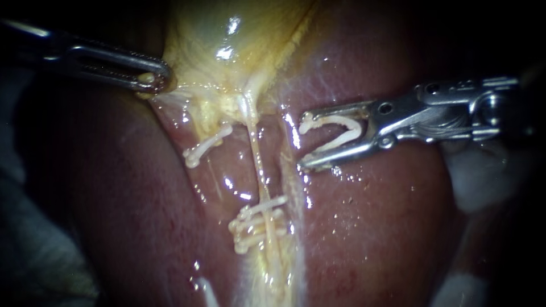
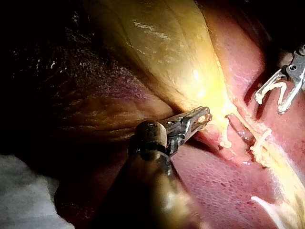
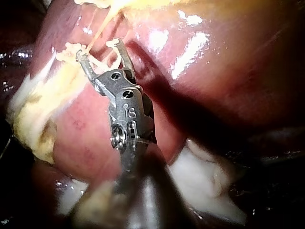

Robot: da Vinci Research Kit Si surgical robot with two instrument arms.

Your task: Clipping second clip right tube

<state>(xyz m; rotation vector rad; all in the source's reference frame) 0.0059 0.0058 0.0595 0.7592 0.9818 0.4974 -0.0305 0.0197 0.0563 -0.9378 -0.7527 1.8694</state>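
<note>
Right instrument [image 1: 303, 141] holding open clip [image 1: 351, 128], glistening liver [image 1: 375, 233], white cloth [image 1: 483, 179] around

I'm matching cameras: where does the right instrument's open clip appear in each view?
Endoscope: open clip held by right instrument, beside the tube, clear of it.
Left wrist: clip beyond the tube, in the other instrument.
Right wrist: clip in its own jaws.
Landmark: clips stacked on tube.

Darkness all around, white cloth [image 2: 24, 191] at edges
</note>
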